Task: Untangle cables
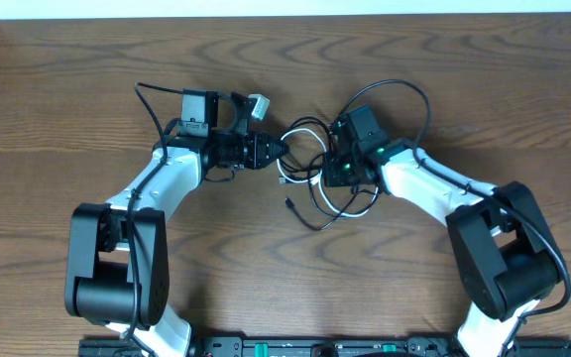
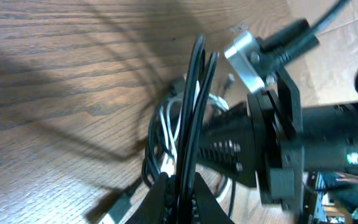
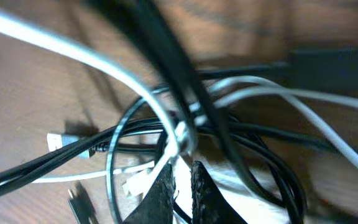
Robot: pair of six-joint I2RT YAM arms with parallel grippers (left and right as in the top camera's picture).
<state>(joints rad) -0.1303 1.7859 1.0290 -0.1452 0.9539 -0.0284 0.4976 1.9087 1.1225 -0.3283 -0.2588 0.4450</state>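
Cables (image 1: 310, 178) knotted mid-bench (image 1: 67, 79), far from every edge; left fingers (image 2: 160, 199) clamp black cables (image 2: 194, 112), right fingers (image 3: 163, 193) pinch white cable (image 3: 42, 39).

Overhead bright, even; wrist cams blurry, shadowed.

Jaws clamped (both) — arms (image 1: 167, 183) (image 1: 434, 186) angled inward.

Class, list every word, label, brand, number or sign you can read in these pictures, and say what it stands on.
None can be read.
Green marks on the rail at the bottom of the overhead view: too small to read.
The cables, left arm, right arm and wooden table: no print visible.
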